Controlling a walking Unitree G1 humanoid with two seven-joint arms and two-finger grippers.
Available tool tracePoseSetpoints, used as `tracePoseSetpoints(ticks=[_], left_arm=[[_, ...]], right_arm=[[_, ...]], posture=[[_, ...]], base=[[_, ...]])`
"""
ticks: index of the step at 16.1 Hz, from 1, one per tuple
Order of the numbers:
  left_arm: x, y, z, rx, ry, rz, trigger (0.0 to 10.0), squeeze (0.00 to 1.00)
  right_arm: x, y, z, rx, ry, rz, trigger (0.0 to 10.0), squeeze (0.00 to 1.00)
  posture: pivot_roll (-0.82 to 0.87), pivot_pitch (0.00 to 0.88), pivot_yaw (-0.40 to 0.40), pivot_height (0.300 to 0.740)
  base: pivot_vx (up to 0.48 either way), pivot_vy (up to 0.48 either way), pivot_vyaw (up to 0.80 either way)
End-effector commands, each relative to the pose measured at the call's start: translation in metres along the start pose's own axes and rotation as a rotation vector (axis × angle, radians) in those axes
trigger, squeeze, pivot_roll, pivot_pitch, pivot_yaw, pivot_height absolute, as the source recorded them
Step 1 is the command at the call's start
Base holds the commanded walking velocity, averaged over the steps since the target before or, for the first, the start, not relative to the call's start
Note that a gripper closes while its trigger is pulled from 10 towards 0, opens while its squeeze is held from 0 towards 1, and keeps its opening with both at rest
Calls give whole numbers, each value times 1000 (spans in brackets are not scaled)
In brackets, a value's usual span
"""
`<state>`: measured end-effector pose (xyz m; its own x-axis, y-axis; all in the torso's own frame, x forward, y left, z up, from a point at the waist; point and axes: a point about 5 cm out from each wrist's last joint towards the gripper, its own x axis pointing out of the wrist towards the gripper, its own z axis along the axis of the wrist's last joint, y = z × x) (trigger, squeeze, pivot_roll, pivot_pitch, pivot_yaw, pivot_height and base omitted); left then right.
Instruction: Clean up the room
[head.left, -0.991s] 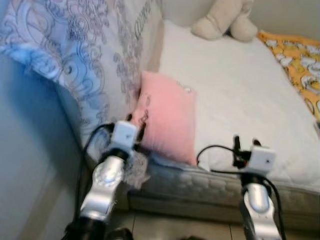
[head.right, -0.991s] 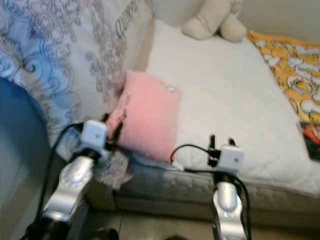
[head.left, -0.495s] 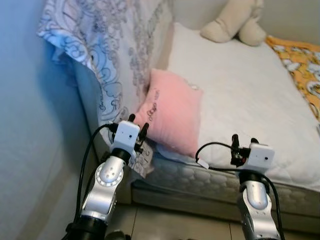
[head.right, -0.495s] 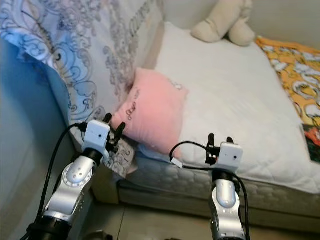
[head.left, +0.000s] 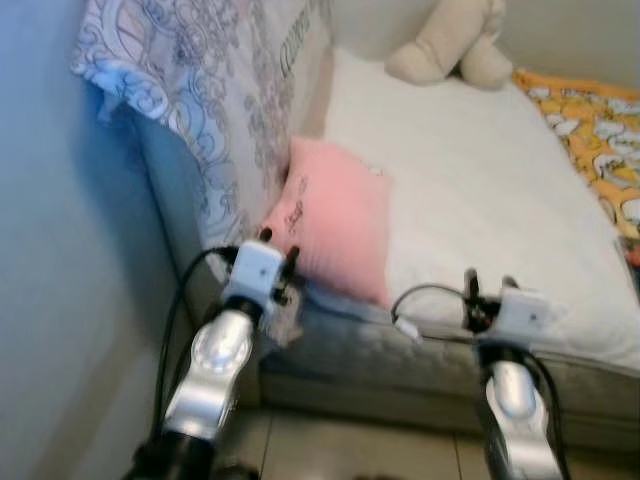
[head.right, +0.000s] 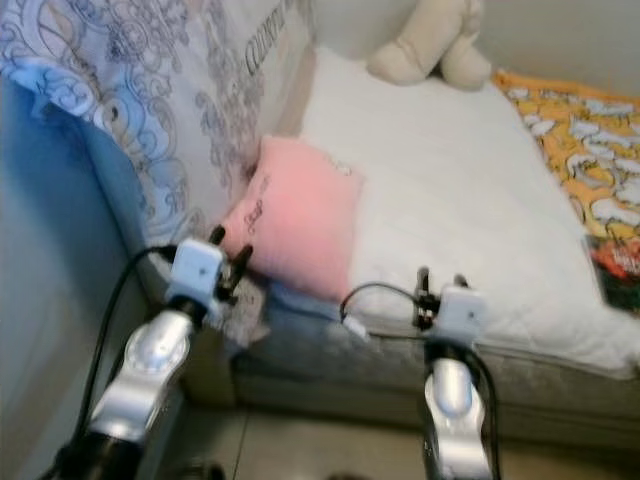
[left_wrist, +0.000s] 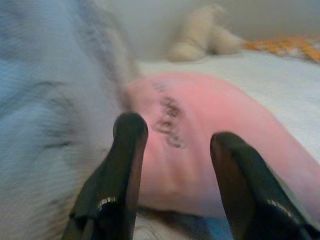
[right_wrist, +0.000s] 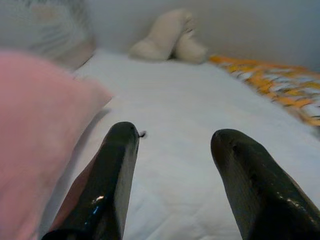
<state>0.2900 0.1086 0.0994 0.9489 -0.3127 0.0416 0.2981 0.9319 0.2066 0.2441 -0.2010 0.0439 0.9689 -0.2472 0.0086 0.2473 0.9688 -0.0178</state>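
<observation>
Pink pillow (head.left: 335, 220) just ahead of L claw (head.left: 277, 243).

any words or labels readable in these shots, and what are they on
None can be read for sure.
pink pillow: dark script lettering on its face, too blurred to read.
patterned blanket: a line of dark capital letters near its top edge, too blurred to make out.
book at the mattress edge: a red cover with light marks, too small to read.

1. Left end effector (head.left: 277, 243), fingers parted, is raised on its silver arm at the bed's (head.left: 480, 180) near corner.
2. Right end effector (head.left: 488, 282), fingers parted, is raised at the bed's near edge.
</observation>
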Motion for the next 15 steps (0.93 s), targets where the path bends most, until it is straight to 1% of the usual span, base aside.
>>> tracePoseSetpoints(ticks=[1, 15], left_arm=[[-3, -2, -5, 1, 28, -9, 10000, 0], [-3, -2, -5, 1, 28, -9, 10000, 0]], right_arm=[[7, 2, 8, -1, -29, 11, 10000, 0], [7, 2, 8, -1, -29, 11, 10000, 0]], posture=[[77, 0, -76, 740], [77, 0, -76, 740]], base=[[0, 0, 0], [0, 0, 0]])
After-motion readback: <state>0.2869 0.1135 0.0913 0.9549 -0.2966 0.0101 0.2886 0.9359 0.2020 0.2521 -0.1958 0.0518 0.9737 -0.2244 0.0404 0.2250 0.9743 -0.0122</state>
